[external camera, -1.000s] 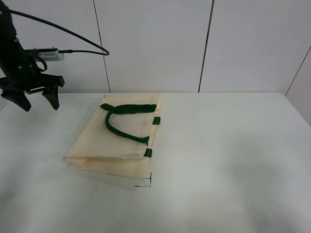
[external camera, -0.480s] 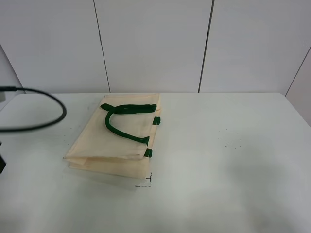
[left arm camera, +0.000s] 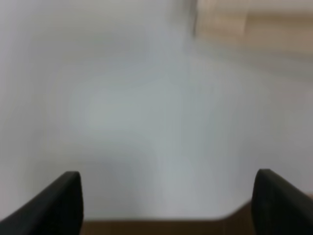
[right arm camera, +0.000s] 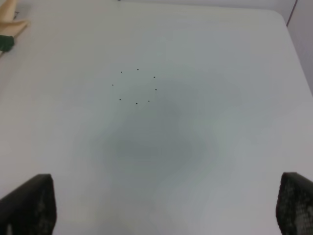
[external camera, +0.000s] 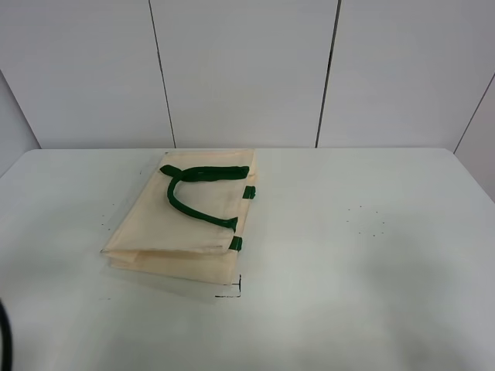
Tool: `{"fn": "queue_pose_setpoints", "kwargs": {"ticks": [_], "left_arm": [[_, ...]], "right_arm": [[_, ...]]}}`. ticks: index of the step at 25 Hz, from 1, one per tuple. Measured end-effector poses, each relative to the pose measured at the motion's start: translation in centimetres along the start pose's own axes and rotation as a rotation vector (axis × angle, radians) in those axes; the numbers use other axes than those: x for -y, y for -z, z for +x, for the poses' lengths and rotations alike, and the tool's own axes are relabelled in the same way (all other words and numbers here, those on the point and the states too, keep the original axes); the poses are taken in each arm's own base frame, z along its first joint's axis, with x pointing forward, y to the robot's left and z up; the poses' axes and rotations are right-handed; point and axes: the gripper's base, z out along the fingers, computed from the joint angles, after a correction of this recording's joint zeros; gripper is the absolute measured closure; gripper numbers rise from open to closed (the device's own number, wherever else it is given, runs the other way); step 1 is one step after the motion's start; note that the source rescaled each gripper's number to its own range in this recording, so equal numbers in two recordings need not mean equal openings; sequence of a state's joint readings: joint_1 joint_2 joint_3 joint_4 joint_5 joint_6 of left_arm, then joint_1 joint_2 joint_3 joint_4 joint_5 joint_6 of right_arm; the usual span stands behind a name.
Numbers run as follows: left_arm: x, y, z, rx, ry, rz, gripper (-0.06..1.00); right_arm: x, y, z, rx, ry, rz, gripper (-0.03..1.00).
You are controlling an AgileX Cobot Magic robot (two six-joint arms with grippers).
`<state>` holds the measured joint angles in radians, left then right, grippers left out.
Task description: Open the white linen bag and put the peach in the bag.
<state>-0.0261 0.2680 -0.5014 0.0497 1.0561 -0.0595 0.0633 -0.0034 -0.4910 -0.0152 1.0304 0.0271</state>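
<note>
The white linen bag point(external camera: 186, 224) lies flat and closed on the table, left of centre, with its dark green handles point(external camera: 193, 202) folded on top. The peach is not in any view. Neither gripper shows in the exterior high view. In the blurred left wrist view my left gripper point(left arm camera: 166, 196) is open and empty over bare table, with a corner of the bag point(left arm camera: 254, 22) far ahead. In the right wrist view my right gripper point(right arm camera: 166, 200) is open and empty, with a bag corner point(right arm camera: 10, 19) and a green tab point(right arm camera: 6, 43) at the picture's edge.
The white table point(external camera: 348, 255) has a ring of small black dots point(external camera: 365, 220), also seen in the right wrist view point(right arm camera: 134, 87). A black corner mark point(external camera: 232, 292) sits by the bag's near corner. A cable sliver point(external camera: 4, 340) shows at the lower left.
The left arm stood at the back left a second ago. It has since dropped out of the exterior high view, leaving only a sliver of cable. The bag has not moved.
</note>
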Motion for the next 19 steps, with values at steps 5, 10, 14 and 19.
{"fn": "queue_pose_setpoints", "kwargs": {"ticks": [5,10,14,19], "left_arm": [[-0.2,2.2,2.2,0.211,0.009,0.009,-0.06],[-0.2,2.6,2.9,0.261,0.01,0.012,-0.06],[-0.2,2.6,2.9,0.261,0.01,0.013,-0.03],[-0.2,2.6,2.9,0.261,0.009,0.013,-0.03]], "right_arm": [[0.0,0.0,0.0,0.0,0.0,0.0,-0.03],[0.0,0.0,0.0,0.0,0.0,0.0,-0.03],[0.0,0.0,0.0,0.0,0.0,0.0,-0.03],[0.0,0.0,0.0,0.0,0.0,0.0,-0.03]]}}
